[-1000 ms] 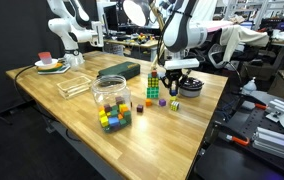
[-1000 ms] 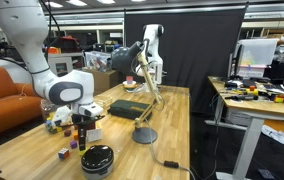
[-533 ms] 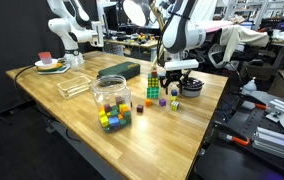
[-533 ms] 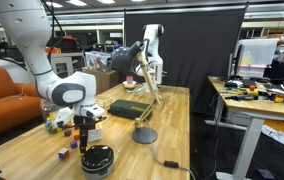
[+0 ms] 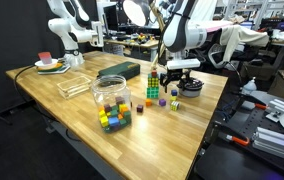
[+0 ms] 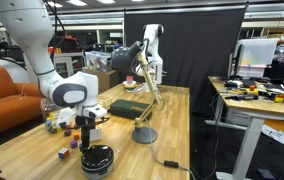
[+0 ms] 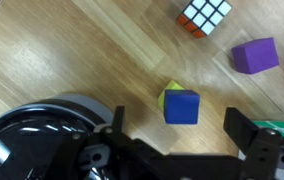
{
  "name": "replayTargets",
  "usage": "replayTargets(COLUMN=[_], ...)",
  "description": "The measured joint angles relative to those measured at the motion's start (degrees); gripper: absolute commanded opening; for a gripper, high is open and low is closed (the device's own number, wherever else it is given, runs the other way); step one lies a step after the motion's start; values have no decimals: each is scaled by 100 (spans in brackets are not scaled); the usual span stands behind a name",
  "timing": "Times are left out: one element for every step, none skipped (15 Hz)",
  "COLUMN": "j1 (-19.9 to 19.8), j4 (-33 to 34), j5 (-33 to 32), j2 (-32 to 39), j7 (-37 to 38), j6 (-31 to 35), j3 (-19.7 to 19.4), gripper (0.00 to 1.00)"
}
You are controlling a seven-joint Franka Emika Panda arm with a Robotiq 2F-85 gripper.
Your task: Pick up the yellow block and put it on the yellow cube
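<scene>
In the wrist view a small blue cube rests on top of the yellow cube, of which only a back corner shows. My gripper is open, with one finger on each side of this stack and neither touching it. In both exterior views the gripper hangs just over the tabletop near a table edge. A yellow block apart from that cube is in a clear jar.
A Rubik's cube and a purple cube lie beyond the stack. A round grey pot with a black lid sits close beside the gripper. A clear jar of coloured blocks, a green cube stack and a dark box stand on the wooden table.
The jaws have gone from partly closed to fully open, letting go of the blue cube, which stays on the yellow cube. The arm has barely moved.
</scene>
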Motion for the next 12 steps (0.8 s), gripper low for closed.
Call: replayTargets(j1=[-10,-14,-16,-21,-35,-54,-66,-68,-68,-68,-68,-69], j4=[13,31,43,54,61,70,76,78,80,81,82,83], j5=[22,55,65,65,65,65,65,65,65,65,65,65], j2=[7,16,25,37,48,61,68,68,68,68,68,68], j7=[-97,-159,-188,-204,-221,-236,-246,-250,-250,-250,-250,-250], j6=[-20,-36,-39,-39,-40,-40,-41,-42,-43,-43,-44,-44], j3=[69,133,162,166,166,167,168,171,174,179,181,181], gripper=[100,100,100,100,100,100,100,100,100,100,100,100])
